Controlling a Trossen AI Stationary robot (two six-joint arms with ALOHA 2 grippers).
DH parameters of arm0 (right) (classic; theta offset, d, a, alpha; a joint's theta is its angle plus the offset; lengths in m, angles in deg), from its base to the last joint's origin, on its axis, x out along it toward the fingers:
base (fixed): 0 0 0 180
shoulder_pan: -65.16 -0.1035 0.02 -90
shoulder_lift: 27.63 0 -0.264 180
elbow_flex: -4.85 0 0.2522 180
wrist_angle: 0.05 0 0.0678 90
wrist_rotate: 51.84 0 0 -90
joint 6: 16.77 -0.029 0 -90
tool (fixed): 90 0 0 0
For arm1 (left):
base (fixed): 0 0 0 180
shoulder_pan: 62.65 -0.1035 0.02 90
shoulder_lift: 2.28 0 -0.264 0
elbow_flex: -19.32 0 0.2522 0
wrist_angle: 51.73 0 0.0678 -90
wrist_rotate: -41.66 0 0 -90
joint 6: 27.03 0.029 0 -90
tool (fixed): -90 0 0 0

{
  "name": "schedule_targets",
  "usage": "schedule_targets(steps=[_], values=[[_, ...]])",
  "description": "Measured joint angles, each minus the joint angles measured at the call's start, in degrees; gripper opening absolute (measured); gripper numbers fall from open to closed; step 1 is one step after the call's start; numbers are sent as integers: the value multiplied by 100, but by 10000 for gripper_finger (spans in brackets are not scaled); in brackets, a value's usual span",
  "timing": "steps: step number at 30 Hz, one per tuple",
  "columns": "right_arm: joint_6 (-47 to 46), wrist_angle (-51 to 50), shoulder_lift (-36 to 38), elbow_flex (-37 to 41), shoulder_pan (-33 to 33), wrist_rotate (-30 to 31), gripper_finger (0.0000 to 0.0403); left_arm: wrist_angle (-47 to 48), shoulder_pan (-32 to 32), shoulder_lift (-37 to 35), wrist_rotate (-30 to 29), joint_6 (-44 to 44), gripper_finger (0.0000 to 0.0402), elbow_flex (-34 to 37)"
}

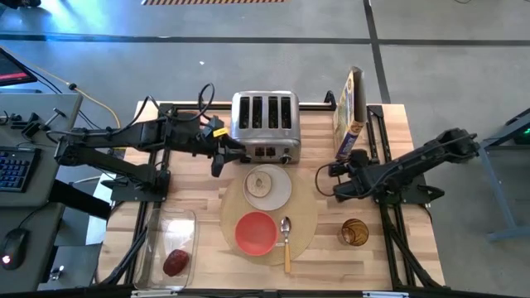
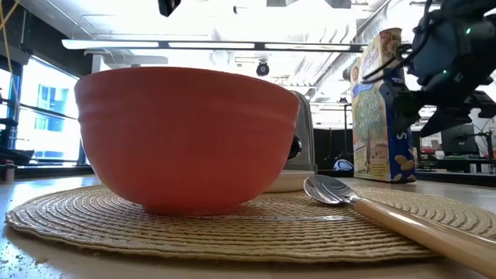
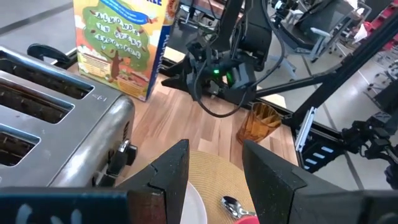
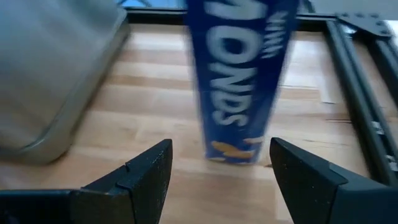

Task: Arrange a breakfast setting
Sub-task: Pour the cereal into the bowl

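Red bowl (image 2: 190,139): nearest the low camera, it stands on the round tan woven placemat (image 1: 306,219), front-left part.
Wooden-handled metal spoon (image 1: 286,240): lies on the placemat just beside the bowl, to its right, handle toward the table's front edge.
Small white plate (image 1: 285,190): sits at the placemat's rear edge, carrying the round toast slice (image 1: 263,183).
Dark red fruit (image 1: 175,262): lies inside the clear rectangular plastic tub (image 1: 157,228) at front left, well apart from the setting.
Left gripper (image 3: 214,171): hangs between the silver four-slot toaster (image 1: 265,124) and the plate; fingers spread with nothing between them.
Right gripper (image 4: 217,165): fingers spread and empty, pointing at the blue cereal box (image 1: 349,112) standing right of the toaster.
Step in hand: judged to be fetching the cereal box; the fruit also remains to be placed.
Procedure: centre the narrow face of the box between the fingers of the right gripper before you close. Grip low on the box so it does not tip. Keep clear of the toaster and the amber glass (image 1: 354,233).
Not visible: the low view hides the toast and most of the plate behind the bowl. The glass is empty.
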Motion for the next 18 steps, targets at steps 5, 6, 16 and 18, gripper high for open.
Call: schedule_targets(steps=[5,6,16,18], values=[[155,316,0,158,234,198,252,2,-91,0,0,15,138,0],[289,461,0,189,270,243,252,4,-113,0,0,15,138,0],[756,966,0,408,831,629,252,4,-342,0,5,20,138,0],[756,1026,0,408,963,762,252,4,-379,0,8,21,138,0]])
